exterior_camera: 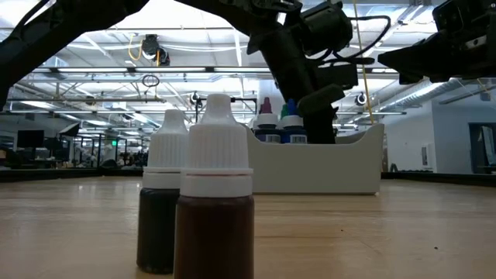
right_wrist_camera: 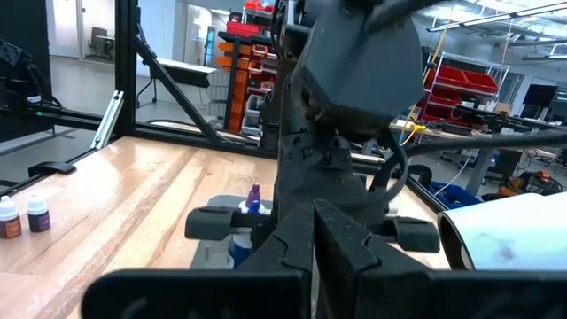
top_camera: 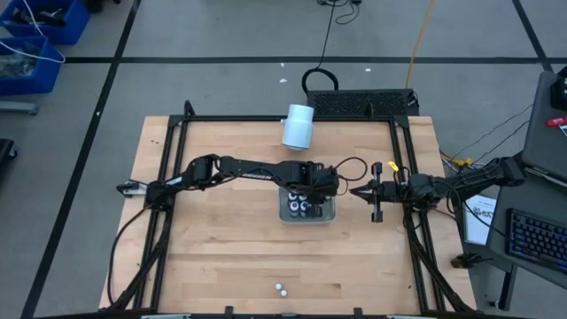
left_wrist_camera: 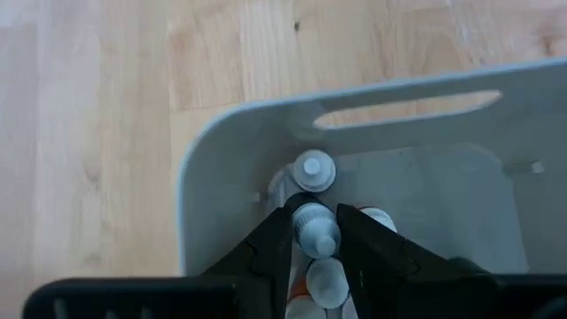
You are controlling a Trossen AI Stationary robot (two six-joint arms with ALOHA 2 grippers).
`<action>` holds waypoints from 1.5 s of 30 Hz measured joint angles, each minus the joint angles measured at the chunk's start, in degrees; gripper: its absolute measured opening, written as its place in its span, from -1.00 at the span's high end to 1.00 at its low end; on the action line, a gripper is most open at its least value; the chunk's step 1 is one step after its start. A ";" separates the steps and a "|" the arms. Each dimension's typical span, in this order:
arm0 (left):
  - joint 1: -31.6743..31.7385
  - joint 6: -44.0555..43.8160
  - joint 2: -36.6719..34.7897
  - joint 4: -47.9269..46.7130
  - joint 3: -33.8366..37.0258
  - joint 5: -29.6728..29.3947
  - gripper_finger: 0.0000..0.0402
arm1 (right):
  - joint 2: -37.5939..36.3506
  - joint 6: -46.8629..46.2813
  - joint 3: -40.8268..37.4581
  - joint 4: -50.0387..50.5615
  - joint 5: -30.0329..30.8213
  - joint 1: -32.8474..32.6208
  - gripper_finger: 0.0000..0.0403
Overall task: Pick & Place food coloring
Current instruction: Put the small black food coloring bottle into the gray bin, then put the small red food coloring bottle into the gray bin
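Note:
The grey tray point(top_camera: 285, 215) sits at the table's middle with several food coloring bottles standing in it. My left gripper point(top_camera: 310, 190) reaches down into the tray, and in its wrist view point(left_wrist_camera: 316, 217) it is partly open around one white-capped bottle point(left_wrist_camera: 316, 235). Other bottles point(left_wrist_camera: 312, 170) stand close on either side of that one. Two more bottles point(top_camera: 281, 289) stand on their bases near the table's near edge; the low view shows them close up point(exterior_camera: 213, 201), dark brown with white caps. My right gripper point(top_camera: 356, 190) hovers shut, just right of the tray. My left gripper has a small bottle's white cap point(left_wrist_camera: 316, 241) between its two open fingers point(left_wrist_camera: 282, 232). It comes from above, pointing down into the tray. The bottle stands upright among its neighbours; I cannot tell whether its base rests on the tray floor.
A large white cylinder point(top_camera: 299, 126) lies near the table's far edge. A black frame point(top_camera: 403, 159) rails the table's left, right and far sides. The tray's wall point(exterior_camera: 341, 167) stands around the bottles. Bare wood point(top_camera: 221, 248) lies between the tray and the two near bottles.

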State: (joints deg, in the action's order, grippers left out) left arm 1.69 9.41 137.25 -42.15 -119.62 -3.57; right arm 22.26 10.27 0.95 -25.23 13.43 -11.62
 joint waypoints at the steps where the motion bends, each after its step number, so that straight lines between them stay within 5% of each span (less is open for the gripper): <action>1: 0.00 0.00 0.00 0.00 0.05 0.01 0.52 | -0.02 -0.01 0.00 -0.06 0.00 0.00 0.98; 16: 0.04 -0.77 0.02 1.43 0.11 1.16 0.48 | 0.00 -0.52 0.00 -6.71 -0.02 0.00 0.98; 26: 0.33 -1.80 -0.06 0.17 -0.05 1.61 0.14 | 0.00 0.87 0.00 -9.23 -0.04 0.00 0.98; 35: -2.17 2.69 -0.73 -11.02 -15.59 -1.95 0.13 | 0.00 0.91 0.00 -9.71 -0.12 0.00 0.98; 42: -7.52 -2.63 -16.35 -19.56 -13.04 -3.49 0.15 | -0.03 0.91 0.00 -9.67 -0.21 -0.09 0.98; 45: -12.23 -8.47 -22.93 -27.80 -12.56 -8.12 0.34 | 0.11 0.83 0.00 -9.15 -0.38 -0.11 0.98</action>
State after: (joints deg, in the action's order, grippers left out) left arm -10.53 0.94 114.32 -69.94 -132.18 -11.68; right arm 22.37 11.11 0.95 -34.38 13.05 -11.73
